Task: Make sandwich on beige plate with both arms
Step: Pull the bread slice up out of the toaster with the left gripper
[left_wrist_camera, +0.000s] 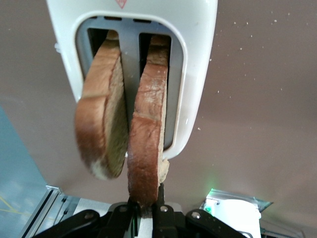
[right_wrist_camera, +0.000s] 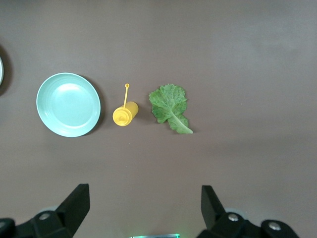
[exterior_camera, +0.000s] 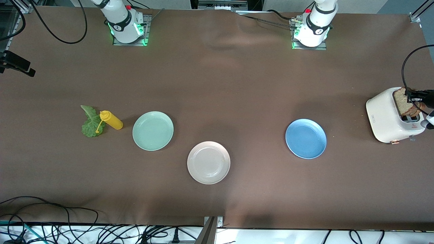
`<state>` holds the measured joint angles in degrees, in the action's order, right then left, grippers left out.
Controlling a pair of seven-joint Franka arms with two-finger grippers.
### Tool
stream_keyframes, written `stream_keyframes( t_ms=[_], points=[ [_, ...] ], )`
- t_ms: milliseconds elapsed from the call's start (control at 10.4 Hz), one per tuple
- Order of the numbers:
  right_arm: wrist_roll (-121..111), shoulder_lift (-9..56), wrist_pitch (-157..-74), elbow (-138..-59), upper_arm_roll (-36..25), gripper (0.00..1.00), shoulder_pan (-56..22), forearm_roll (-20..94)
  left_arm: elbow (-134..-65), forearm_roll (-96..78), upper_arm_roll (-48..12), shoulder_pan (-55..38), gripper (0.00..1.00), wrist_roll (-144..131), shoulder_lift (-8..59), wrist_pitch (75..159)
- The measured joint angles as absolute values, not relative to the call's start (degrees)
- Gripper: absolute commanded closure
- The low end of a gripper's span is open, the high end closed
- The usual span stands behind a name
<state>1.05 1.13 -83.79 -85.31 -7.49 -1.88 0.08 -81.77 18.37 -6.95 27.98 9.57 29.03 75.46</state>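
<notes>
Pinching crusty brown toast slice (left_wrist_camera: 146, 144), left tool (left_wrist_camera: 145, 210); glossy toaster (left_wrist_camera: 198, 59), apparently plastic.

Two white arms (exterior_camera: 118, 20) with black bands stand on grey metal base plates (exterior_camera: 130, 42) that glow green. Each base has a red button (exterior_camera: 128, 7). Black cables run off them. The gripper fingers (right_wrist_camera: 77, 203) are black.
</notes>
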Motion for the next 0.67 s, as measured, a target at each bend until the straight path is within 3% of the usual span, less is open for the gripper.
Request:
stream_keyframes(
  t_ms=[386,675],
  points=[
    [1.1,1.1,-83.8,-85.3,-7.5,0.0,-1.9,0.1,-78.1,18.9,-8.1,27.9,1.0,11.5,25.3,71.1],
    [1.1,1.1,-83.8,-85.3,-7.5,0.0,-1.9,0.1,-78.0,18.4,-13.2,27.7,1.0,11.5,21.8,69.1]
  ],
)
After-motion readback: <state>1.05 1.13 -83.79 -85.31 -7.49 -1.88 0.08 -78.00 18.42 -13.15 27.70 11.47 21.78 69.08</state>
